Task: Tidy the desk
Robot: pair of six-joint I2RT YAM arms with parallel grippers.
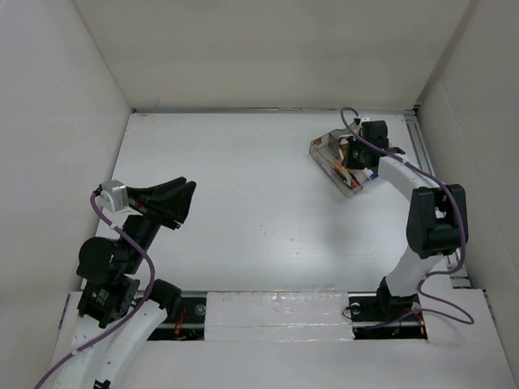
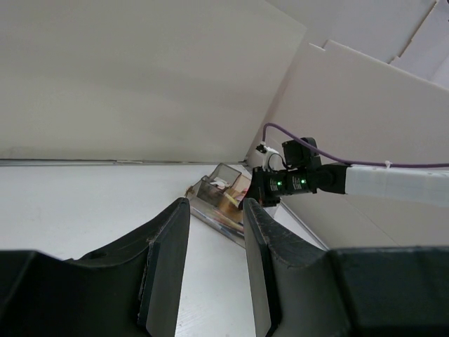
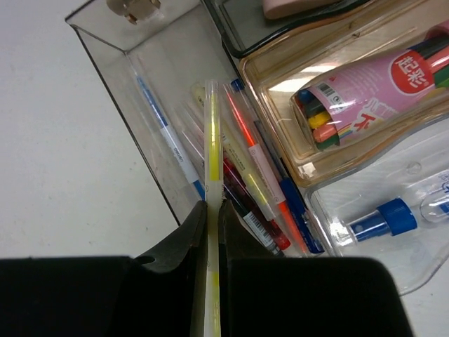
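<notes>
Right claw (image 3: 212, 208) is clenched on a yellow pen (image 3: 212, 133), both fingertips pinching its barrel. The pen points away over the long compartment of the clear organizer tray (image 3: 151, 70). Whether its far end touches anything in there, I cannot tell. In that compartment lie an orange pen (image 3: 245, 130) and a blue-and-white pen (image 3: 165, 133), side by side with others. Next door sits a pink marker pack (image 3: 372, 84), and beyond that a blue-capped tube (image 3: 382, 217).

The desk (image 1: 243, 186) spreads beneath it all. From the top view, this claw hangs over the desk's far right corner, right above the tray. Bare white desk shows just left of the tray in the wrist view.

Over on the near left side, the left claw (image 1: 174, 198) is released, fingers spread, nothing between them. It is raised above the desk surface, aimed across towards the tray, well apart from it.
</notes>
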